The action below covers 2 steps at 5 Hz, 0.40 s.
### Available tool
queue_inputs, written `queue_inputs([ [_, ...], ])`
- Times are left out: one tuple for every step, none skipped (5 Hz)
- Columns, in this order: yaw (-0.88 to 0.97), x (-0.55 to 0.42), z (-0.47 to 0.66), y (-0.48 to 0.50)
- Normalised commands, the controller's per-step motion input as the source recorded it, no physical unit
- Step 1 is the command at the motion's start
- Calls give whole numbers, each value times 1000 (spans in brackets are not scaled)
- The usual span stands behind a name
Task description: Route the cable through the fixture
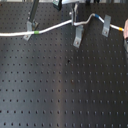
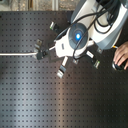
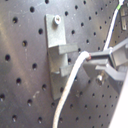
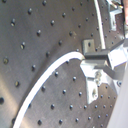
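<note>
The white cable (image 1: 55, 26) runs from the first exterior view's left edge, past a green band (image 1: 36, 33), and rises to my gripper (image 1: 75, 21). Beyond it the cable carries a blue band and a yellow band. The gripper is shut on the cable just above the fixture (image 1: 78, 36), the middle upright grey clip. In the first wrist view the fingertips (image 3: 107, 56) pinch the cable (image 3: 67, 85) right beside the fixture (image 3: 57, 42); the cable lies outside its slot. The second wrist view shows the cable (image 4: 45, 80) curving into the gripper (image 4: 87, 60).
Two more grey clips stand on the black perforated board, one at the first exterior view's left (image 1: 31, 27) with the cable passing it, one at its right (image 1: 106, 25). A person's hand (image 1: 125, 31) holds the cable's far end. The arm (image 2: 77, 37) hides the board's upper right part in the second exterior view.
</note>
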Motion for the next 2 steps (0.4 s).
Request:
queue_inputs([
  [1000, 0, 58, 0],
  [974, 0, 0, 0],
])
